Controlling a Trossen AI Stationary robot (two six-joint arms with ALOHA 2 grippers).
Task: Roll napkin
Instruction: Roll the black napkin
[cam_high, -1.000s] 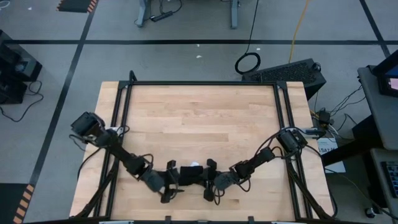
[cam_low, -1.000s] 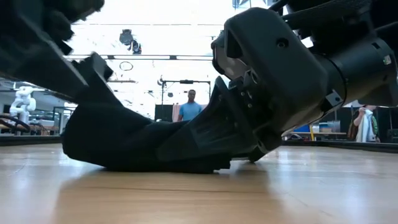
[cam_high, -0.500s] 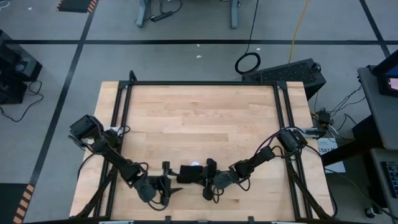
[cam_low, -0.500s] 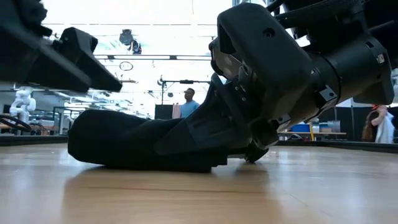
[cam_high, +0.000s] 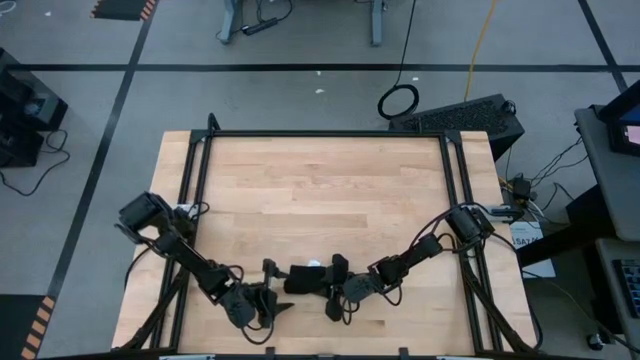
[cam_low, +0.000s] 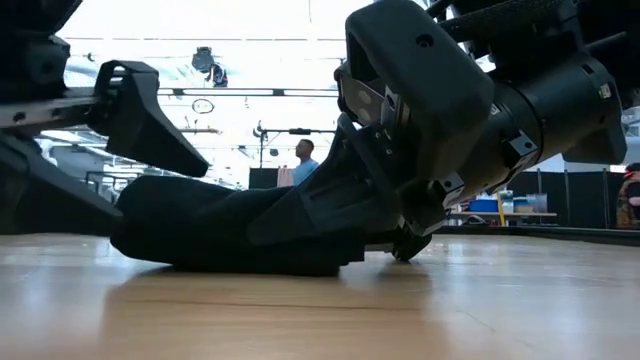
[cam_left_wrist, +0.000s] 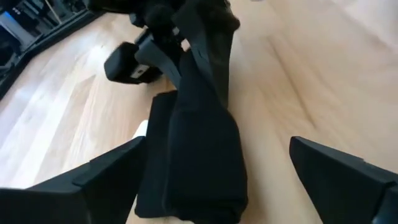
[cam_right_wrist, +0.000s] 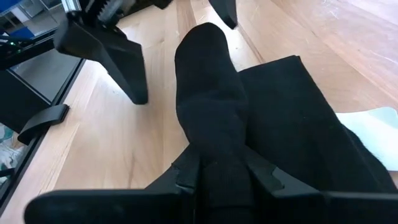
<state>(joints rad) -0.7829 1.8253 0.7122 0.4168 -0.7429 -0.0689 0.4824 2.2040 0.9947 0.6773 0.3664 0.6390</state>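
Right end effector (cam_right_wrist: 217, 177) pinches the rolled black napkin (cam_right_wrist: 249, 118) (white tag showing); left end effector (cam_left_wrist: 211, 180) gapes wide.

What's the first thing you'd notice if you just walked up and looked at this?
Probably the black napkin, bunched into a roll near the front edge of the wooden table. The right gripper is shut on one end of it. The left gripper is open wide at the other end, its fingers on either side of the roll without touching it.
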